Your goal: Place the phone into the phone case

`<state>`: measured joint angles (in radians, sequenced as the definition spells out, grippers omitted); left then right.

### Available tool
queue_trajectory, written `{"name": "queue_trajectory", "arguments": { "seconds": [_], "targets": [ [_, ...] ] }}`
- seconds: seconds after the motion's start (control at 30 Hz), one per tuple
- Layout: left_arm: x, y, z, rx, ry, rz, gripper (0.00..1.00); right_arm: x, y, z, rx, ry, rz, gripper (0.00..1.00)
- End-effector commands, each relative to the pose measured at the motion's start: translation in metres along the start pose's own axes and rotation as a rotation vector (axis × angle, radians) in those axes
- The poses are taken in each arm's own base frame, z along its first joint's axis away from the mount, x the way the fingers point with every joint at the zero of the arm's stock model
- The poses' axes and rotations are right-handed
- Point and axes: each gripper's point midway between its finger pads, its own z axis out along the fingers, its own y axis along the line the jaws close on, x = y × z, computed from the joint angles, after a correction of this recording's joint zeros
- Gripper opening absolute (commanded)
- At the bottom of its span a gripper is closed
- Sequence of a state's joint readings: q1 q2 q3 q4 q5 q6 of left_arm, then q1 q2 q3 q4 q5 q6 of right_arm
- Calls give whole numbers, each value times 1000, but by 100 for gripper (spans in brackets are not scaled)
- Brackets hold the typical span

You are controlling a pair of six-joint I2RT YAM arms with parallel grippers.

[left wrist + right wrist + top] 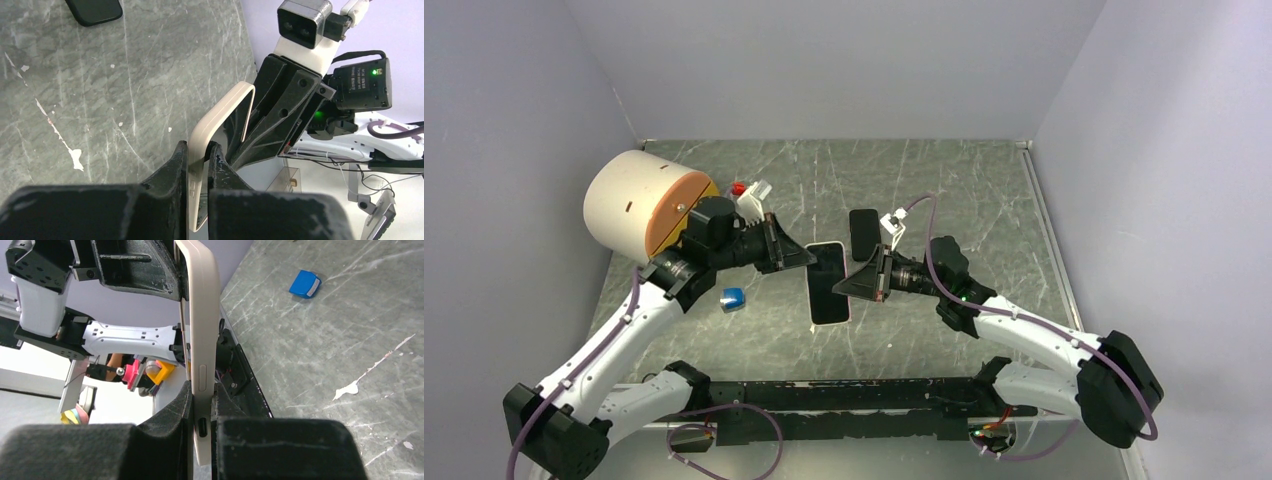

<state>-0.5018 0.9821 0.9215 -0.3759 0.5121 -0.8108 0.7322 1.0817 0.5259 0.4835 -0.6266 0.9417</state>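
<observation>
The pale beige phone case point(829, 318) is held up over the middle of the table, with a black phone face point(828, 285) showing inside its rim. My left gripper point(809, 258) is shut on the case's upper left edge. My right gripper point(844, 286) is shut on its right edge. In the left wrist view the case point(220, 117) stands edge-on between my left gripper's point(198, 148) fingers, with the right gripper's black fingers point(280, 107) just beyond. In the right wrist view the case point(202, 315) stands edge-on in my right gripper point(202, 392), its side button and port visible.
A second black phone point(864, 232) lies on the marble table behind the right gripper; it also shows in the left wrist view point(95, 10). A small blue block point(732, 298) lies left of the case. A white cylinder with an orange face point(649, 203) stands at back left.
</observation>
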Motion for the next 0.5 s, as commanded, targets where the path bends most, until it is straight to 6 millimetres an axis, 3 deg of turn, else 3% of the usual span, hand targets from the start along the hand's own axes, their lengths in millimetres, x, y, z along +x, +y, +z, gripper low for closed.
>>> {"name": "queue_trajectory", "arguments": {
  "seconds": [0.0,0.23,0.43,0.47],
  "targets": [
    [-5,30,4,-152,-23,10,11,-20,26,3,-75,-74,-92,0],
    [-4,39,-2,-211,-12,19,54,-25,16,2,-24,-109,-92,0],
    [-16,46,-25,-323,-58,138,93,-32,-7,8,81,-133,-84,0],
    [-21,44,-30,-334,-70,173,94,-34,-10,10,102,-134,-82,0]
  ]
}}
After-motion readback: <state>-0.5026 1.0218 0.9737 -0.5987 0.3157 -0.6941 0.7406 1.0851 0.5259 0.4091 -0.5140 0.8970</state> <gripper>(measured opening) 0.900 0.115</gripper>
